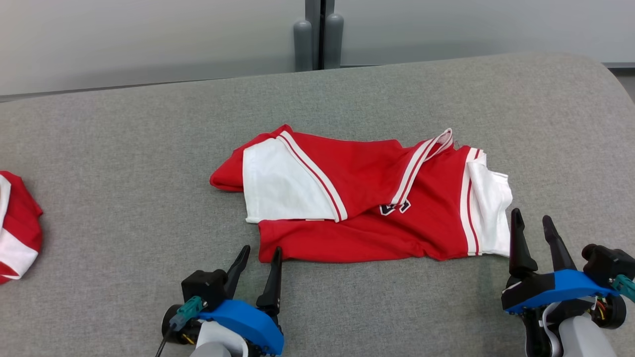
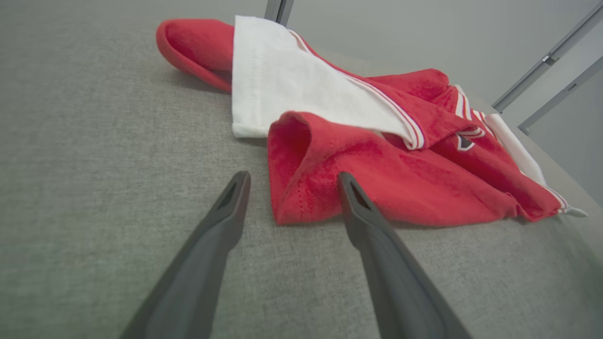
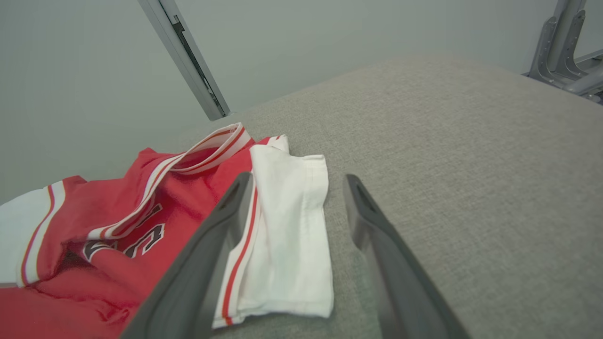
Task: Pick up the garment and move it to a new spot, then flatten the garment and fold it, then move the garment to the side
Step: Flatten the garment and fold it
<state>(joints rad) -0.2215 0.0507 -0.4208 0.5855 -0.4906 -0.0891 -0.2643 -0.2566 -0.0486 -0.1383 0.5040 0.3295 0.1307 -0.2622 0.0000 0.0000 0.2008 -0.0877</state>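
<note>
A red garment (image 1: 367, 198) with white sleeves and white-striped trim lies crumpled in the middle of the grey padded table (image 1: 124, 163). My left gripper (image 1: 260, 253) is open at the garment's near left corner, its fingertips either side of the red hem (image 2: 301, 188). My right gripper (image 1: 532, 218) is open beside the garment's right end. In the right wrist view the white sleeve (image 3: 287, 226) lies between and under the fingers (image 3: 221, 235). Neither gripper holds cloth.
A second red and white garment (image 1: 15, 228) lies at the table's left edge. Grey wall panels and a metal post (image 1: 317, 34) stand behind the table's far edge. The table's right corner curves away well beyond my right gripper.
</note>
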